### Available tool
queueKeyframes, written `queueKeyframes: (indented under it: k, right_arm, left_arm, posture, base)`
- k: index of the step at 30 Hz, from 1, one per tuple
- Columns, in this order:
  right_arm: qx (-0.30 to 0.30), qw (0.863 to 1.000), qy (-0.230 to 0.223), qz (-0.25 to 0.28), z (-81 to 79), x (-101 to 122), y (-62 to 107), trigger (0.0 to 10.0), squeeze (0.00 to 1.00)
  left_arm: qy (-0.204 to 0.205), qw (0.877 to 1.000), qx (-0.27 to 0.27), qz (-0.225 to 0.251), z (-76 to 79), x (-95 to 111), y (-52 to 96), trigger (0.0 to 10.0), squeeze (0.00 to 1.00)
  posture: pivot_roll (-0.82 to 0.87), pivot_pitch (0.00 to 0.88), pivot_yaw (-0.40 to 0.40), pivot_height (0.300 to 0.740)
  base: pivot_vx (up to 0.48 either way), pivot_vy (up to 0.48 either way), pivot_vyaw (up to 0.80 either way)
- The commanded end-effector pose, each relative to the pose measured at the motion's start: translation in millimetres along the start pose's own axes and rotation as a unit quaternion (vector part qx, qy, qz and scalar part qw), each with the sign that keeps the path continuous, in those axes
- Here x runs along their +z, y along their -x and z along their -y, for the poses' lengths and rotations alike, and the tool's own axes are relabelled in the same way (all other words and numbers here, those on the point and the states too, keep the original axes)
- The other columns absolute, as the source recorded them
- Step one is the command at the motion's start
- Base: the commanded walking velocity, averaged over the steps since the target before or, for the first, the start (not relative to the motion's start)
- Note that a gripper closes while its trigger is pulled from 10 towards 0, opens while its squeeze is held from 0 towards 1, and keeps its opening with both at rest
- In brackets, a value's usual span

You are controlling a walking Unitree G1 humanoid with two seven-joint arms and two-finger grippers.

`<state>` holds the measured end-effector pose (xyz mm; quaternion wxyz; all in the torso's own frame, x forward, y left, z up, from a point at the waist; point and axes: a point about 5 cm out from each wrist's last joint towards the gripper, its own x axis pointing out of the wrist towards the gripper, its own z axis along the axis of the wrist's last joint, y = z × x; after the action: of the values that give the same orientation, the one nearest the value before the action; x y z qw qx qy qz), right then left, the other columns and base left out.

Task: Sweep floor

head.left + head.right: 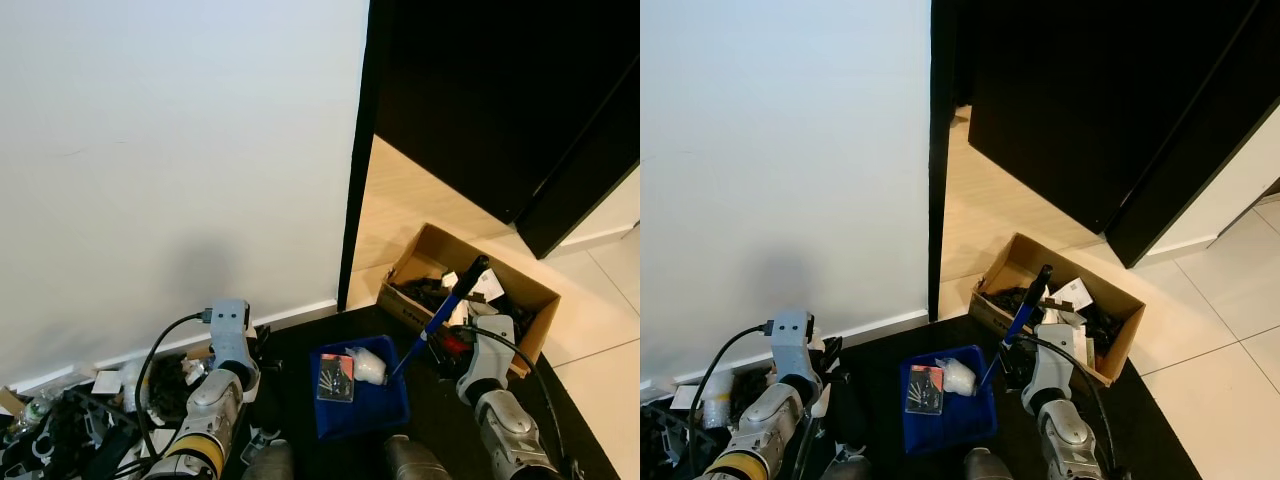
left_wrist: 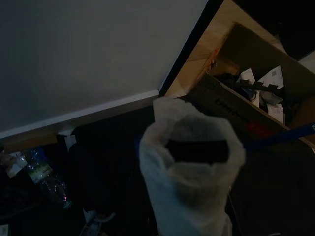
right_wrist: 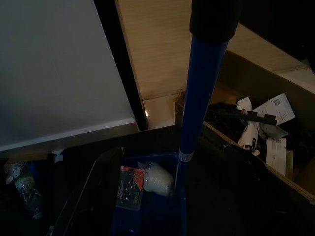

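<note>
Blue dustpan [image 1: 362, 404] holds a white wad [image 1: 367, 366].

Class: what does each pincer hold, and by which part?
Right pincer: the blue dustpan, gripped low on its handle. Left pincer: a white bag is on its fingers; the grip is hidden.

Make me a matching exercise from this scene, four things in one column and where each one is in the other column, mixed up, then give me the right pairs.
Things:
1. dustpan
2. cardboard box
3. plastic bottle
4. white crumpled scrap

Places:
A. lying inside the blue pan
B. on the dark mat, just in front of the robot
C. among the clutter at the foot of the white wall
D. on the pale floor by the doorway, full of papers

Pairs: 1-B, 2-D, 3-C, 4-A
</note>
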<state>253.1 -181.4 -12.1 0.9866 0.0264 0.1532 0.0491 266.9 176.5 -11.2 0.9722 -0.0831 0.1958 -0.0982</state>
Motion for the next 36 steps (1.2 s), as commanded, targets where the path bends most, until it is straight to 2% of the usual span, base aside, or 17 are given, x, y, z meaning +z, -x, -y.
queueKeyframes:
  k: [1, 36]
  right_arm:
    - [-0.007, 1.000, -0.004, -0.014, 3.2, -6.7, 4.0, 10.0, 0.00]
    - [-0.009, 1.000, -0.005, -0.016, 3.8, -8.0, 4.9, 10.0, 0.00]
  left_arm:
    - [0.010, 1.000, 0.007, -0.016, -0.6, -9.6, 3.8, 10.0, 0.00]
    - [0.011, 1.000, 0.006, -0.016, -1.0, -10.3, 4.6, 10.0, 0.00]
  posture:
    - [0.02, 0.165, -0.012, 0.740]
    - [0.02, 0.169, -0.010, 0.740]
  base:
    - [0.000, 0.000, 0.00]
    - [0.000, 0.000, 0.00]
